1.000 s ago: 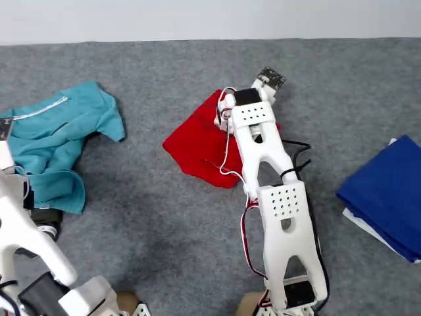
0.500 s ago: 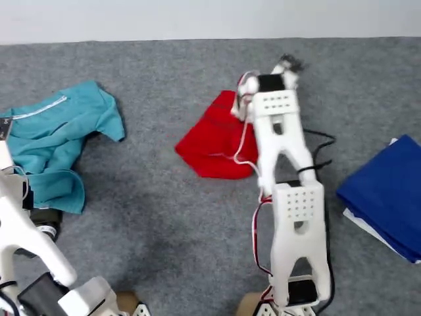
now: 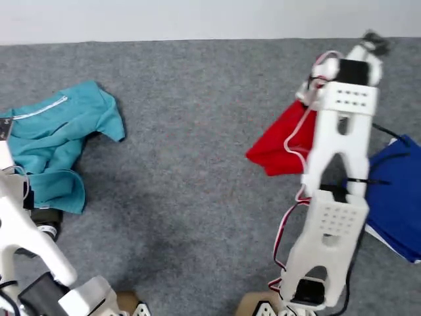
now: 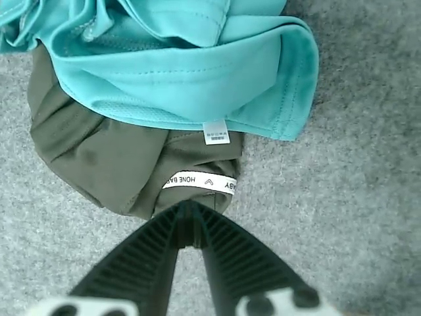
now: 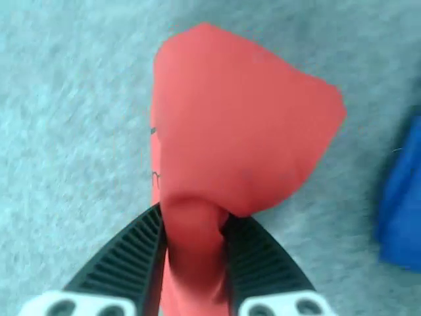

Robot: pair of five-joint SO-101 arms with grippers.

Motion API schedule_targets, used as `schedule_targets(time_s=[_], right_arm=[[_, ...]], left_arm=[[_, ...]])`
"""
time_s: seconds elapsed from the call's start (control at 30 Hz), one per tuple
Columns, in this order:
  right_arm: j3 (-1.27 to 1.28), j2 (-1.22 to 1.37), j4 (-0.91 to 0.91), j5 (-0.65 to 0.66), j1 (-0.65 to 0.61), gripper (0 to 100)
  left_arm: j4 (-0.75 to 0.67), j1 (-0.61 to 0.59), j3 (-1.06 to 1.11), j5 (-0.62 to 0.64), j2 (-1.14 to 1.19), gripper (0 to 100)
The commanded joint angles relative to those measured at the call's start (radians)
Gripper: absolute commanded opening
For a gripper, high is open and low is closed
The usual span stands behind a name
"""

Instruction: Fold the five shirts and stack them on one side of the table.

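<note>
Red shirt (image 3: 279, 148) has travelled rightward across the bench (image 3: 191, 197), pinched in my right pincer (image 5: 191, 214), and is now near the folded blue shirt (image 3: 395, 191), so I judge stacking is close. My right arm stretches far and right. My left pincer (image 4: 189, 214), pressed together, hovers by the teal shirt (image 4: 197, 72) at the left.

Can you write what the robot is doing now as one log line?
right gripper: shut on red shirt, next to blue shirt | left gripper: shut, empty, by olive shirt under teal shirt
</note>
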Motion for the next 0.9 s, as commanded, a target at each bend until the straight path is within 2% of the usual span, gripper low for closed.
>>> schedule_targets(time_s=[0.0, 0.43, 0.67, 0.87], right_arm=[[-0.025, -0.096, 0.010, 0.055, 0.084, 0.9], [-0.025, -0.134, 0.010, 0.147, 0.292, 0.9], [-0.025, -0.136, 0.021, 0.183, 0.371, 0.9], [-0.025, -0.134, 0.056, 0.204, 0.435, 0.9]], left_arm=[[-0.006, 0.008, -0.004, -0.006, -0.031, 0], [-0.006, 0.014, -0.004, -0.006, -0.031, 0], [-0.005, 0.081, -0.002, 0.000, -0.031, 0], [0.002, 0.133, -0.002, 0.052, -0.031, 0]])
